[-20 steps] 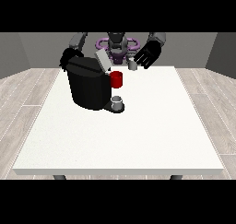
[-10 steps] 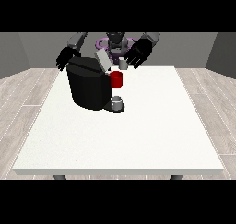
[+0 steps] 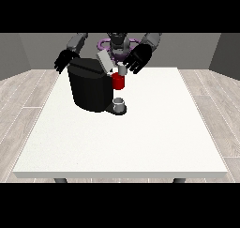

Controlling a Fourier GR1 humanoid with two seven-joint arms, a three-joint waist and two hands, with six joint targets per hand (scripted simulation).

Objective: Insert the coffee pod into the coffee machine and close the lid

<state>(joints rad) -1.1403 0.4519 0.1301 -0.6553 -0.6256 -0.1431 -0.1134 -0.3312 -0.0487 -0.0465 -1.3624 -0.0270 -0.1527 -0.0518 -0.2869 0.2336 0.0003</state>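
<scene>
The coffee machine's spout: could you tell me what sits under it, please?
Under the red brew head of the coffee machine, a small grey cup stands on the machine's drip base. Whether the cup holds anything cannot be seen from the front view.

The big black coffee machine stands at the far left of the white table, blocking that part. Its lid sticks up. Near and right there is lots of room.
</scene>
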